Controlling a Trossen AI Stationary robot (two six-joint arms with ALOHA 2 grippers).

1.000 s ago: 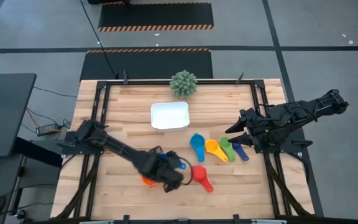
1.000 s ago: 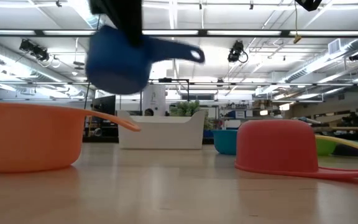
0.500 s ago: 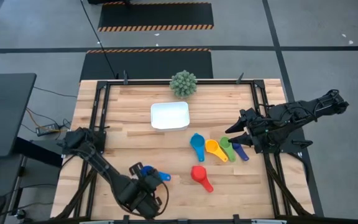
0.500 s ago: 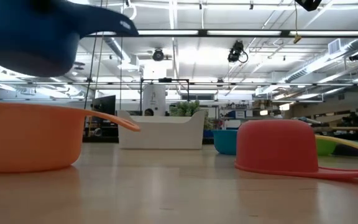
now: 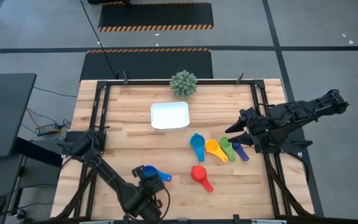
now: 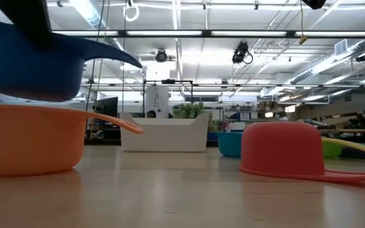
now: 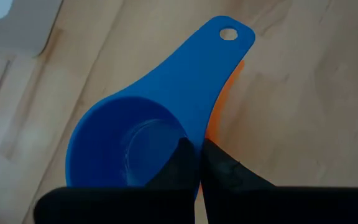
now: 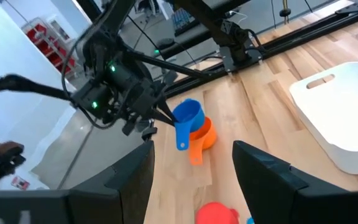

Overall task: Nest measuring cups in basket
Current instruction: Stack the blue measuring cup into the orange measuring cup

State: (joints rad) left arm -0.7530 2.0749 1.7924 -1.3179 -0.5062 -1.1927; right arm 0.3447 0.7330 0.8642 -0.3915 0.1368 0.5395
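Now the left gripper (image 7: 199,163) pinches the blue cup's (image 7: 143,140) rim — directly above the orange cup (image 6: 30,138). Right gripper (image 5: 236,137) — fingers spread, beside the small cups.

Left pincer (image 7: 199,163) pinched shut low at the table's near edge; right pincer (image 5: 236,138) spread, hovering at the right

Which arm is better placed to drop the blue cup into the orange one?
Left. Its hand already grips the blue cup just above the orange cup, while the right hand waits open near the table's right edge.
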